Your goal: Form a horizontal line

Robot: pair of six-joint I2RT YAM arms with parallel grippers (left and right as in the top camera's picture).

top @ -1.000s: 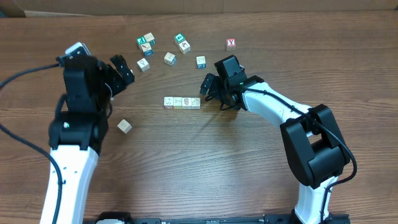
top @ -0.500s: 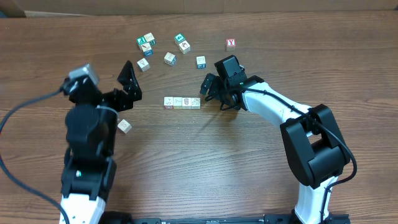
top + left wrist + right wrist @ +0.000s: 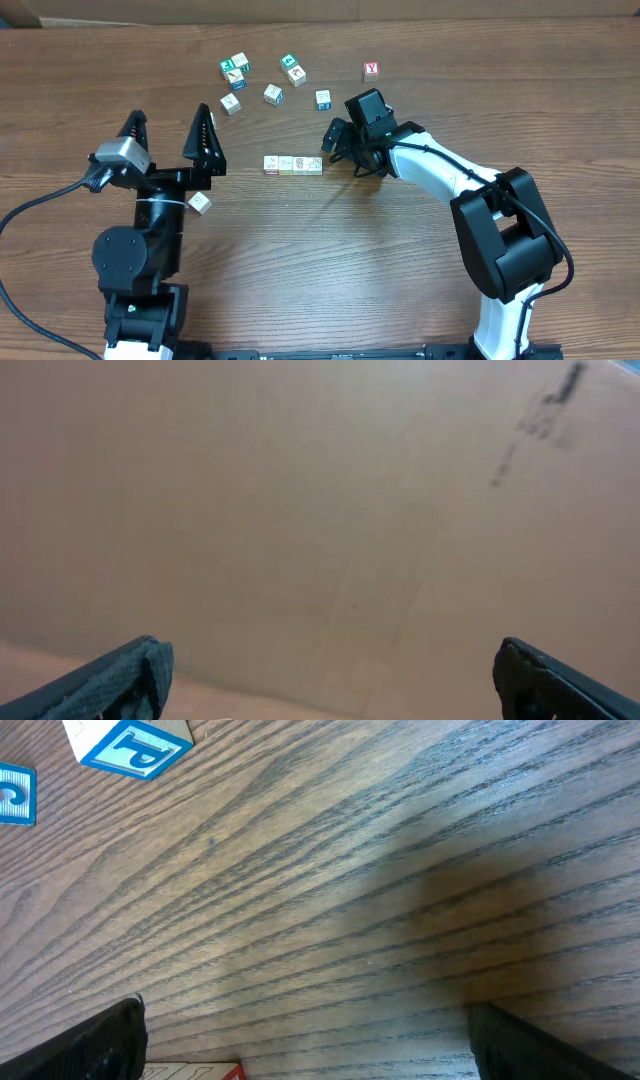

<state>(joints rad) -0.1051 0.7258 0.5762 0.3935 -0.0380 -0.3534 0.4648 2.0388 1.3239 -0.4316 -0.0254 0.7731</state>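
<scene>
Horizontal line [image 3: 293, 165] sits centred on the tabletop [image 3: 330, 270], four cubes touching. Right end effector [image 3: 335, 147] released, empty, just right of it; left end effector [image 3: 170, 140] released too (lifted, well apart). Best to back the right one off rightward without brushing the end cube [image 3: 315, 165].

Overhead, I find the table [image 3: 330, 250] evenly and fairly brightly lit, its grain crisp. The right arm [image 3: 440, 170] throws only a faint, soft shadow beside itself. My left wrist view is washed tan and out of focus. There the left end effector [image 3: 335, 678] shows as dark, soft-edged tips in the bottom corners. My right wrist view is sharp, with one diffuse shadow patch right of centre.
</scene>
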